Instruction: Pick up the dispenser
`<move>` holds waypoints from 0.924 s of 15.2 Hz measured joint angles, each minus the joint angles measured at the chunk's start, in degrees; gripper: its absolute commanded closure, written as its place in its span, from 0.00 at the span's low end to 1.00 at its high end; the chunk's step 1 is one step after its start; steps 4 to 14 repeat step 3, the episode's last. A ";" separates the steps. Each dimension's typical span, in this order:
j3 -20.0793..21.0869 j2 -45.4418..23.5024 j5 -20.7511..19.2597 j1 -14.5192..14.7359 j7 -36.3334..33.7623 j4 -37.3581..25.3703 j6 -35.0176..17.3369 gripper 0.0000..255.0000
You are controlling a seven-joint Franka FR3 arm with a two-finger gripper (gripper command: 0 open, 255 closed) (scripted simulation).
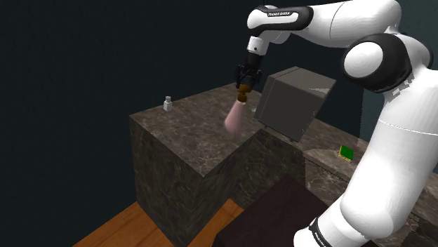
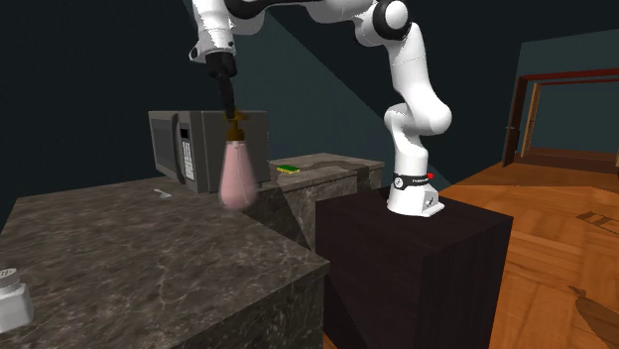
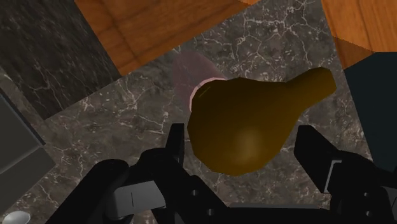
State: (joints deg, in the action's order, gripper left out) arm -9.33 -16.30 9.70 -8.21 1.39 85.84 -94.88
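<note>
The dispenser (image 1: 236, 116) is a pale pink bottle with a brown pump top. It stands upright under my gripper (image 1: 243, 85), on the dark marble counter (image 1: 189, 140). In the second exterior view the dispenser (image 2: 238, 174) stands in front of the microwave, under the gripper (image 2: 234, 117). In the wrist view the brown pump head (image 3: 245, 121) sits between my two black fingers, and the gripper (image 3: 243, 137) is open around it. The pink body shows faintly behind the pump head.
A grey microwave (image 1: 291, 102) stands on the counter close behind the dispenser. A small white shaker (image 1: 168, 104) sits near the counter's far corner. A green item (image 1: 346, 152) lies on the lower counter beside the arm. The dark stand (image 2: 417, 258) rests on a wooden floor (image 2: 556, 258).
</note>
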 measured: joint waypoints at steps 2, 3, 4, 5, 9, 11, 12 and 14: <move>0.02 0.03 -0.03 0.00 -0.30 -1.62 1.63 1.00; 0.01 0.10 -0.04 -0.01 -0.33 -1.91 1.98 1.00; 0.01 0.10 -0.04 -0.01 -0.33 -1.91 1.98 1.00; 0.01 0.10 -0.04 -0.01 -0.33 -1.91 1.98 1.00; 0.01 0.10 -0.04 -0.01 -0.33 -1.91 1.98 1.00; 0.01 0.10 -0.04 -0.01 -0.33 -1.91 1.98 1.00; 0.01 0.10 -0.04 -0.01 -0.33 -1.91 1.98 1.00; 0.01 0.10 -0.04 -0.01 -0.33 -1.91 1.98 1.00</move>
